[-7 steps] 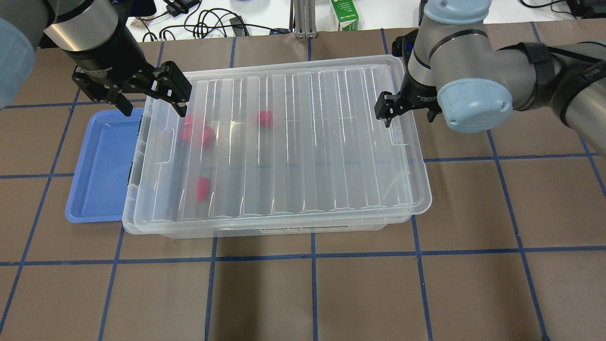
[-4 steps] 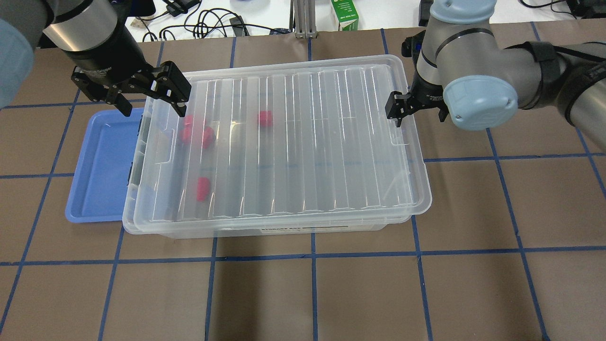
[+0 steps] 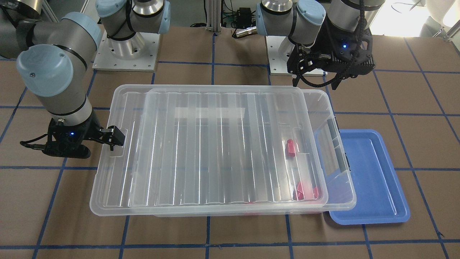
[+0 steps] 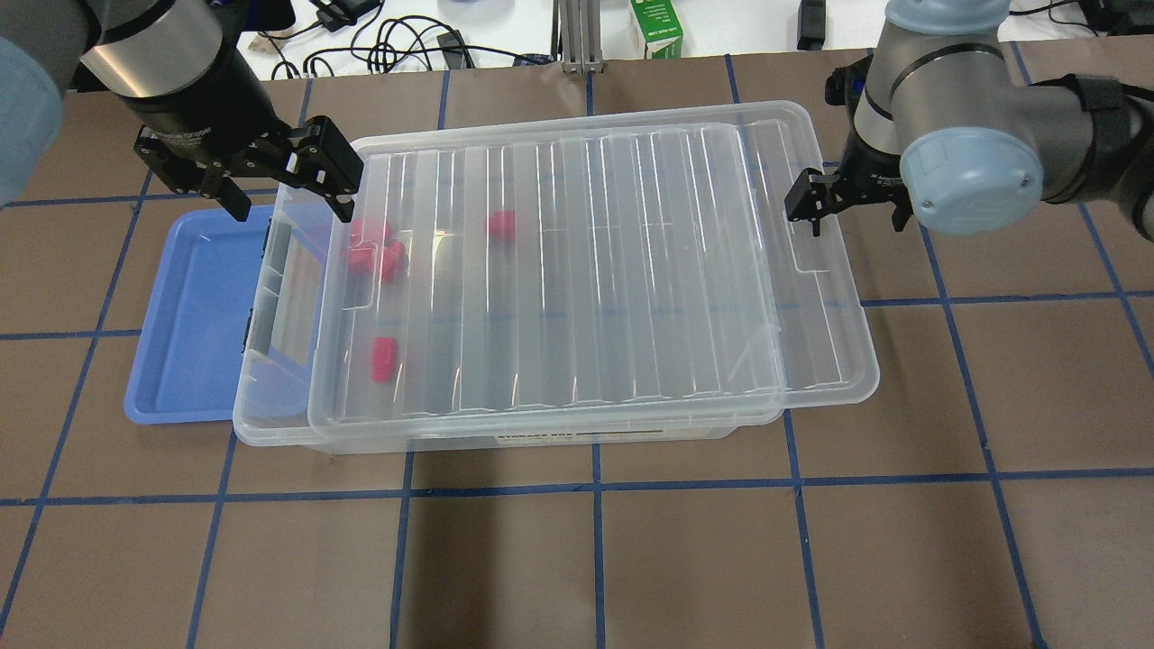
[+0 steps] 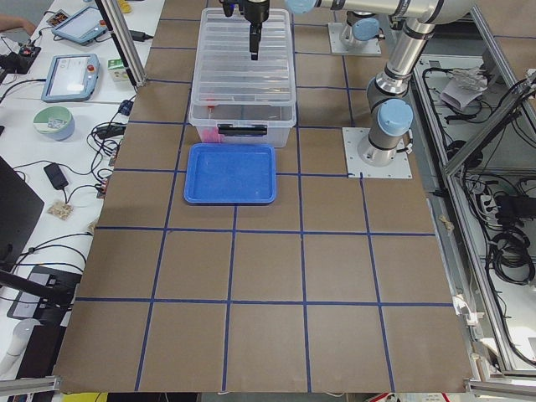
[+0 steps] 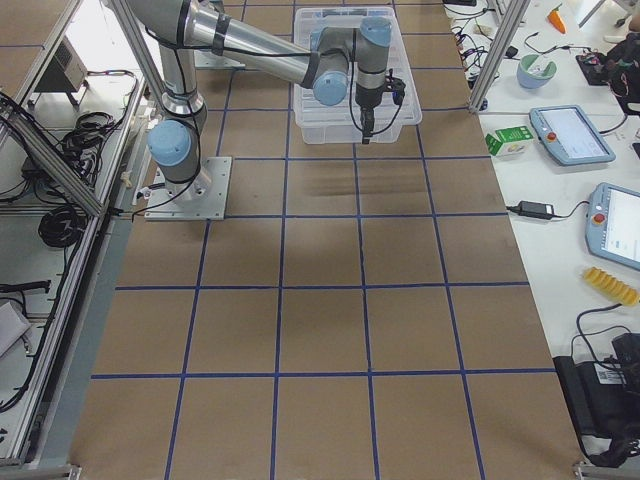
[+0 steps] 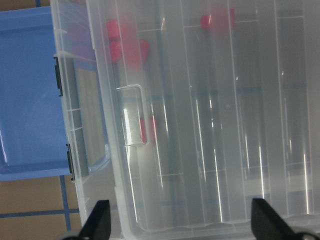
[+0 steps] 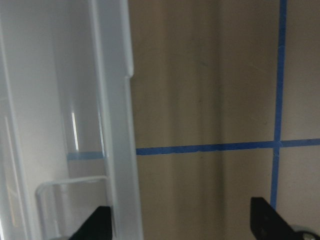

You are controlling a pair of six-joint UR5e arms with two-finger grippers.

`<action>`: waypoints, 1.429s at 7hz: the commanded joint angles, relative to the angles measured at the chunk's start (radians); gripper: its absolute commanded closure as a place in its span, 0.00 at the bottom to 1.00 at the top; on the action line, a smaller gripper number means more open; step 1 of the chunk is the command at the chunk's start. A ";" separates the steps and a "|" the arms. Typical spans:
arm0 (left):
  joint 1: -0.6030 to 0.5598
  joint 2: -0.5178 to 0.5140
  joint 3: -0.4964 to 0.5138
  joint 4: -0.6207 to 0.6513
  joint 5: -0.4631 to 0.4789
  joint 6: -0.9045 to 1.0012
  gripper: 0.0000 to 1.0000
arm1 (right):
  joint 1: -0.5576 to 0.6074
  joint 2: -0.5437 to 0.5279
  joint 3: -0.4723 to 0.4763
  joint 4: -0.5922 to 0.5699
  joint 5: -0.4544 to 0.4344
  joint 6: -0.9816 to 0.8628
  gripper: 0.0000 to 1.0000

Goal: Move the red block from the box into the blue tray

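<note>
The box (image 4: 541,439) is a clear bin, and its ribbed lid (image 4: 586,270) sits shifted toward the right arm. This uncovers a strip at the box's left end. Seen through the lid, the red block (image 4: 385,359) (image 3: 290,147) (image 7: 147,131) lies inside with other red pieces. The blue tray (image 4: 194,315) (image 3: 373,187) lies against the box's left end. My left gripper (image 4: 288,198) (image 7: 180,222) is open and empty above that end. My right gripper (image 4: 843,212) (image 8: 180,220) is open and straddles the lid's right rim. One finger (image 8: 102,220) sits in the lid's handle recess.
Three bunched red pieces (image 4: 374,248) lie in the box's far left corner, and another lone red piece (image 4: 502,225) lies further right. A green carton (image 4: 656,29) and cables lie beyond the table's far edge. The brown table has blue tape lines.
The lid has slid toward the robot's right along with the right gripper, opening a gap at the box's left end. The left gripper has not moved.
</note>
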 commanded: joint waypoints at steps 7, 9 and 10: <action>-0.002 -0.006 -0.002 0.001 -0.001 0.000 0.00 | -0.190 -0.009 -0.011 0.071 -0.058 -0.155 0.00; 0.001 -0.006 -0.002 0.001 -0.003 0.000 0.00 | -0.179 -0.028 -0.042 0.090 -0.052 -0.144 0.00; 0.003 -0.006 0.002 0.001 -0.005 0.000 0.00 | -0.169 -0.051 -0.097 0.176 -0.048 -0.139 0.00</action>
